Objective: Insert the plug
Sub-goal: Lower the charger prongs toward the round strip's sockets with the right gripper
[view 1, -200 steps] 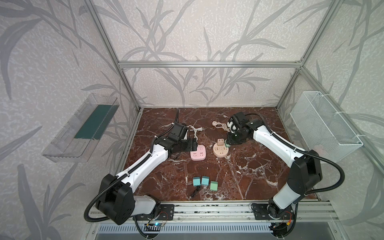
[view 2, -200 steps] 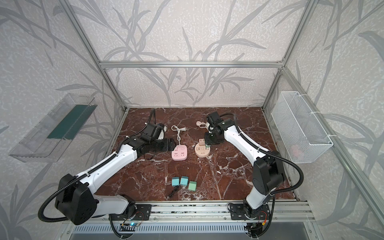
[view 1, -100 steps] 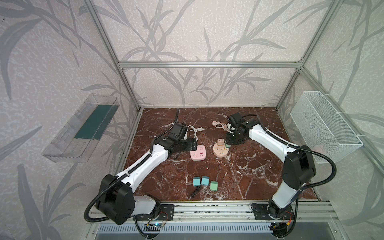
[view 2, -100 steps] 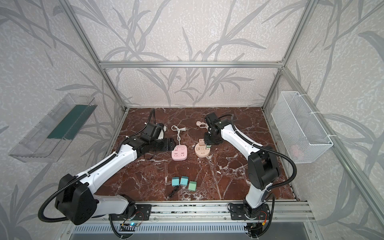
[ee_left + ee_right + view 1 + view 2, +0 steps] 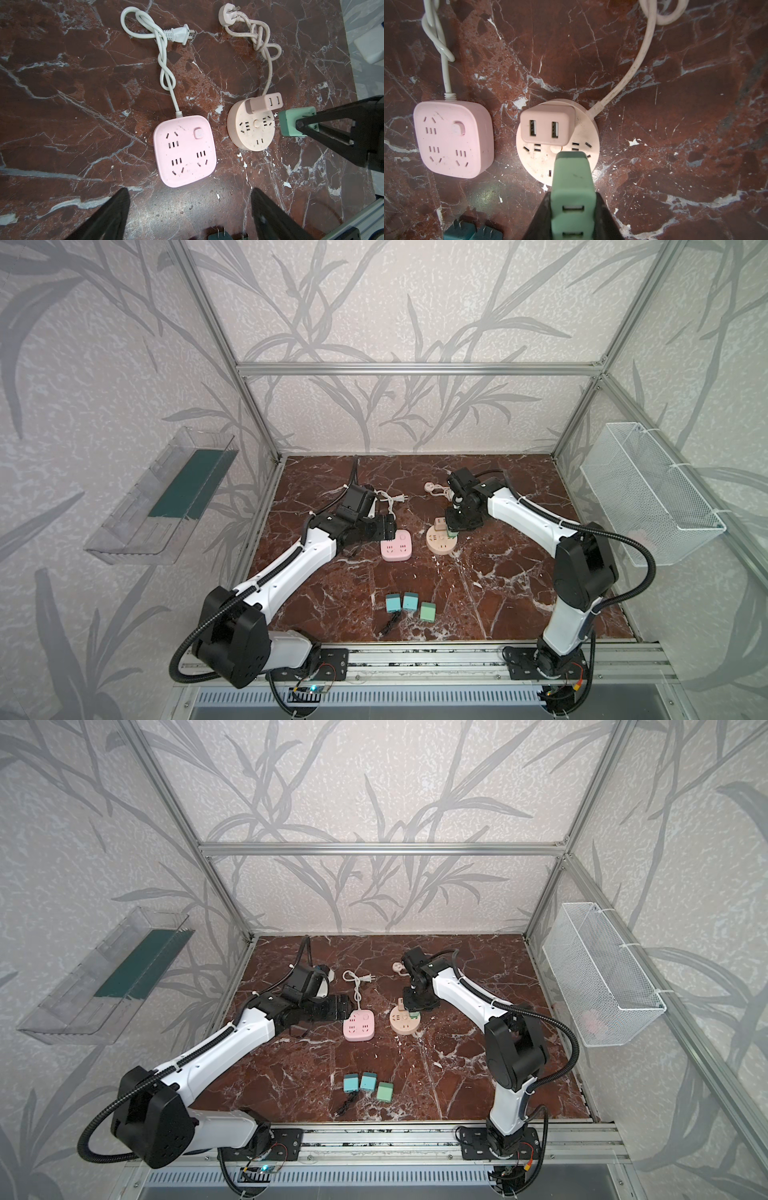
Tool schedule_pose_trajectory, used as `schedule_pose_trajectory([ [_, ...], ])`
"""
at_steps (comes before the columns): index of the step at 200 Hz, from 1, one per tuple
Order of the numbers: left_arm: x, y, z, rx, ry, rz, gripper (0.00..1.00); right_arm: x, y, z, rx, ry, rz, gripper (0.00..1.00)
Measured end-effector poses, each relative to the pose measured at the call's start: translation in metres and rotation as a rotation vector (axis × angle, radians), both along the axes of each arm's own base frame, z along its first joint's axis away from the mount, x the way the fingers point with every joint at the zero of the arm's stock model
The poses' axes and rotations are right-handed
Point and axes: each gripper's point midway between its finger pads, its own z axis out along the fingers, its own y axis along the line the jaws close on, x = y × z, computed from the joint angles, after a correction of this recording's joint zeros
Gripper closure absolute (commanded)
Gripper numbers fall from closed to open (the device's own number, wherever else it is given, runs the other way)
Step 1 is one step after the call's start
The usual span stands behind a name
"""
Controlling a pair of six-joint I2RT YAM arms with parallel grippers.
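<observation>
Red-brown marble worktop (image 5: 498,572) forms the floor of a cell with leaf-patterned walls and aluminium framing. At far left I see a clear plastic wall shelf (image 5: 162,497) with a dark green liner.

The left arm (image 5: 291,564) reaches toward the centre. The left jaws stand wide apart and hold nothing, just beside the left edge of a square pink power strip (image 5: 185,150). I cannot tell from the top views whether they touch it. That strip lies flat, and its white cord (image 5: 164,68) loops toward the back wall and ends in a two-pin plug. Near the front edge, three small teal and green cube adapters (image 5: 409,605) lie in a row.

Just right of the pink strip, and apart from it, lies a round beige power strip (image 5: 250,133). A pink two-port USB charger (image 5: 548,126) is seated at its rear.

The right jaws are clamped on the mint-green cube plug (image 5: 572,180), gripping two opposite sides. The plug is held over the right half of the round strip, prongs pointing at its face. In the left wrist view both prongs show bare between plug body and strip, so the plug is not seated. Whether the tips have entered the slots I cannot tell. The right arm (image 5: 523,510) runs back to its base on the front rail.

At far right a white wire basket (image 5: 648,497) hangs on the wall.
</observation>
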Motion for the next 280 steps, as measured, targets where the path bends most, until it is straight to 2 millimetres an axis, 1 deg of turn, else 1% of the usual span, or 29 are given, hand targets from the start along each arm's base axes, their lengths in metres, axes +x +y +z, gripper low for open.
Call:
schedule_pose_trajectory([
  [19, 0.0, -0.001, 0.0, -0.005, 0.0, -0.003, 0.1, 0.003, 0.001, 0.002, -0.005, -0.01, -0.001, 1.0],
  [41, 0.0, -0.002, -0.001, -0.008, 0.005, -0.007, 0.11, 0.004, 0.001, -0.001, -0.011, -0.006, -0.002, 1.0],
  [82, 0.0, -0.003, -0.003, -0.007, 0.011, -0.008, 0.1, 0.004, -0.001, -0.008, -0.03, 0.006, -0.005, 1.0],
  [280, 0.001, -0.003, -0.007, -0.012, 0.014, -0.003, 0.11, 0.006, -0.005, -0.019, -0.064, 0.019, -0.012, 1.0],
])
